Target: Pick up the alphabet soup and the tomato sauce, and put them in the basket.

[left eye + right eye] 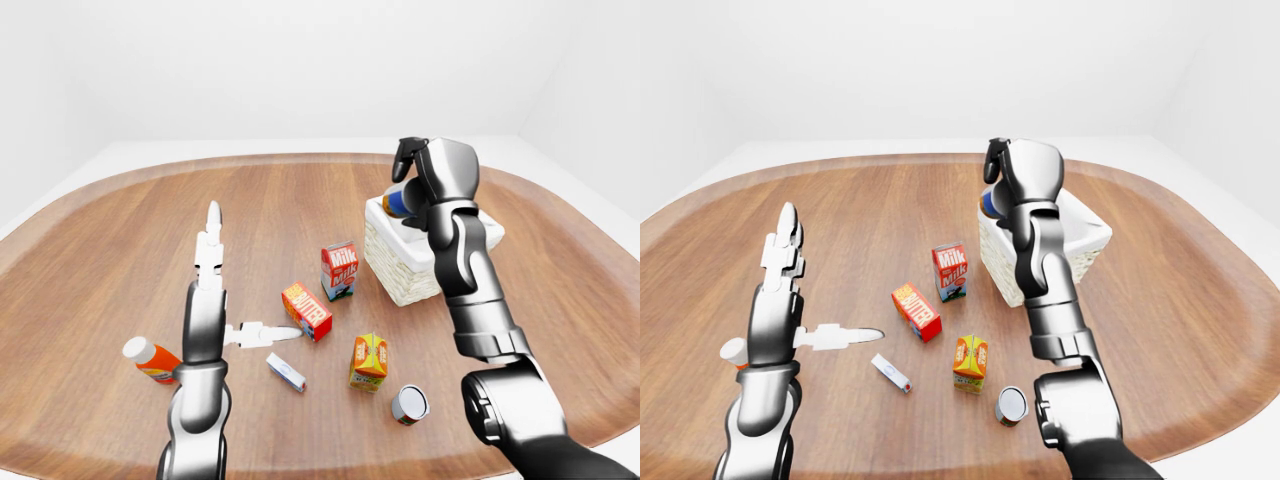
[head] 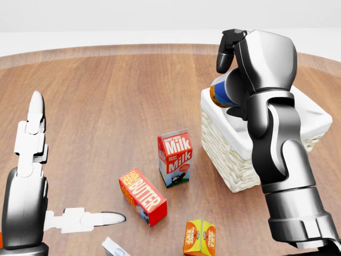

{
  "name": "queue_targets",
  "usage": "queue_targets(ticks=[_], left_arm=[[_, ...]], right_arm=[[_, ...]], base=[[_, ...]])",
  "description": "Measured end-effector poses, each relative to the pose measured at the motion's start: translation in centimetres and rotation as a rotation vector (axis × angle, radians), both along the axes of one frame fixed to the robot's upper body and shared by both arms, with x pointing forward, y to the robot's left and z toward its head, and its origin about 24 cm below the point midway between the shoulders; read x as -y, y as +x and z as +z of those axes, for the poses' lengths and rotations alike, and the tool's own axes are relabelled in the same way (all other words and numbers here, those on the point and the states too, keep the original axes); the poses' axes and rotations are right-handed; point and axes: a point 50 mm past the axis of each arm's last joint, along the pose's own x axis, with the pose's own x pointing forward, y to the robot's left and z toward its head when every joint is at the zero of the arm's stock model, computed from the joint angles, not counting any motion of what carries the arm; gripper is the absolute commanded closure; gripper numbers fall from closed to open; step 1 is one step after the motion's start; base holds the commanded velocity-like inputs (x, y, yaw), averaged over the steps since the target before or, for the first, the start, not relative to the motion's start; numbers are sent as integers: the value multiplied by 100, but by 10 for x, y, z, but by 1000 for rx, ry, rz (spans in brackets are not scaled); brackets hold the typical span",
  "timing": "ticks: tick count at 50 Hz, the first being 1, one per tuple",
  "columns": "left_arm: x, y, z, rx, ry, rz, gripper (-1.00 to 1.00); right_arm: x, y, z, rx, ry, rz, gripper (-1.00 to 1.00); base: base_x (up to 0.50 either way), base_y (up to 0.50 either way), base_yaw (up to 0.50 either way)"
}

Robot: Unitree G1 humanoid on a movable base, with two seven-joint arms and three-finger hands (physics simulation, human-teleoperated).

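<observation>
The robot's right hand [image 2: 234,80] grips a blue-and-orange labelled can [image 2: 221,93] above the white woven basket [image 2: 224,144] near the wooden table's right edge. Release into it likely comes next. The left hand [image 2: 37,154] hangs open, holding nothing.

The right hand [image 2: 234,58] hides most of the can [image 2: 219,95], and its label cannot be read.

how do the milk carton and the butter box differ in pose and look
The milk carton stands upright with a gabled top; the butter box lies flat on its long side. The milk carton is red and white, the butter box red with orange. Both sit on the wooden table, untouched by either robot hand.
</observation>
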Motion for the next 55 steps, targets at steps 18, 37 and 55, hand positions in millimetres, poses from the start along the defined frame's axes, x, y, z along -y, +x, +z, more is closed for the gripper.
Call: queue_targets(ticks=[18, 37, 55], left_arm=[[0, 0, -1, -3, -1, -1, -100], [1, 0, -2, -7, -1, -2, -100], [0, 1, -1, -4, -3, -2, -100]], right_arm=[[7, 35, -14, -86, -6, -80, 100], [24, 53, -32, -186, -32, -195, 100], [34, 56, -38, -234, -39, -242, 100]], base=[[0, 0, 0], [0, 0, 0], [0, 0, 0]])
